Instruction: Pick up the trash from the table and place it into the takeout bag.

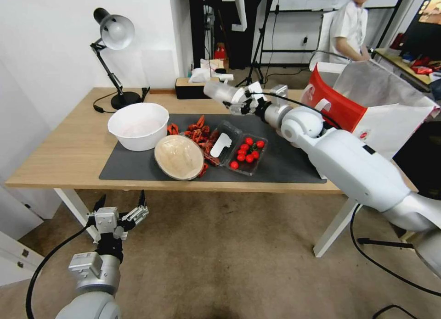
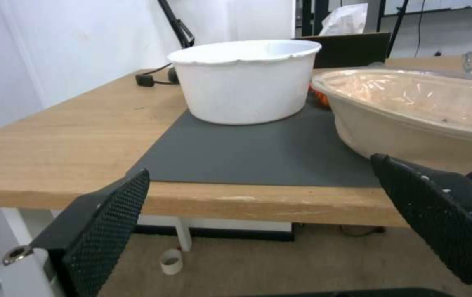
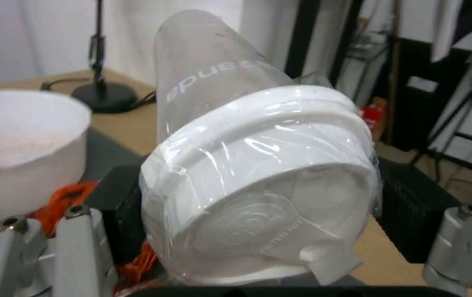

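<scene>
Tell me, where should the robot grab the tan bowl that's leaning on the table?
Probably by the low rim of the round tan bowl, coming from the table's front edge, where the open left gripper waits below. The bowl is tilted, its low rim faces that side, and the wall there is bare. The big white bowl crowds its far left side.

White arms, black cables, black textured fingers [image 2: 109, 222].
</scene>
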{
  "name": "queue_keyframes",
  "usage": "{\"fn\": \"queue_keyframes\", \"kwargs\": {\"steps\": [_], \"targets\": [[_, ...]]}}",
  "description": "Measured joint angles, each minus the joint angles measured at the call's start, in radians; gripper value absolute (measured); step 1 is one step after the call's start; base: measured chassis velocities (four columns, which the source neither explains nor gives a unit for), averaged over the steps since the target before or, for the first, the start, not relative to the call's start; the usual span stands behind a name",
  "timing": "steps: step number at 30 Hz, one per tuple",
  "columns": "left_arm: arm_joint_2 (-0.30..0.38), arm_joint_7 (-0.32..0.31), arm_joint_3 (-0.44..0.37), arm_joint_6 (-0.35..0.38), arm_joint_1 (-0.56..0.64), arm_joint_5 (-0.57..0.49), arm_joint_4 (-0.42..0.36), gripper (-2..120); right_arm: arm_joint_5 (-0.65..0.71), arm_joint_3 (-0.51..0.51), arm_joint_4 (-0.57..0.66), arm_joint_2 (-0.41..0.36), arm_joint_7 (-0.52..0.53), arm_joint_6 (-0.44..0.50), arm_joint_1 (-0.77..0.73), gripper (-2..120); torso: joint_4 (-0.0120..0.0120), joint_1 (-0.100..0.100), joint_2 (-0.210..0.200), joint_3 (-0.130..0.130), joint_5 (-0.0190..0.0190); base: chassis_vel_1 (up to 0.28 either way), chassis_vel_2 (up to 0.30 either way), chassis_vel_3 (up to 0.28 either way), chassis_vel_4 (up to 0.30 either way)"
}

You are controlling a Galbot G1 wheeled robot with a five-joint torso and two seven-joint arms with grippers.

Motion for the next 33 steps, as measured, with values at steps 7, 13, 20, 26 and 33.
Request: {"fn": "queue_keyframes", "kwargs": {"steps": [7, 13, 20, 26, 33], "targets": [[-0.003, -0.001, 0.001, -0.002, 0.005, 0.001, -0.007, 100, 0.018, 0.128, 0.172, -0.061, 0.181, 0.001, -0.071, 78, 0.0001, 0.000, 0.000, 0.000, 0.0002, 0.000, 0.000, 0.000, 0.000], [-0.006, -0.001, 0.006, -0.004, 0.007, 0.006, -0.006, 100, -0.015, 0.236, 0.262, -0.158, 0.406, 0.001, -0.130, 78, -0.0002, 0.000, 0.000, 0.000, 0.0001, 0.000, 0.000, 0.000, 0.000], [-0.010, -0.001, 0.016, -0.007, 0.010, 0.021, 0.000, 100, 0.002, 0.379, 0.328, -0.231, 0.497, -0.049, -0.221, 78, -0.0004, 0.000, 0.000, 0.000, 0.0002, 0.000, 0.000, 0.000, 0.000], [-0.007, 0.000, 0.022, -0.008, 0.014, 0.026, -0.001, 100, 0.038, 0.445, 0.363, -0.275, 0.572, -0.099, -0.288, 78, 0.0001, 0.000, 0.000, 0.000, 0.0001, 0.000, 0.000, 0.000, 0.000], [-0.012, 0.001, 0.035, -0.008, 0.017, 0.037, 0.000, 100, 0.053, 0.479, 0.378, -0.292, 0.619, -0.121, -0.339, 78, 0.0001, 0.000, 0.000, 0.000, -0.0001, 0.000, 0.000, 0.000, 0.000]]}}
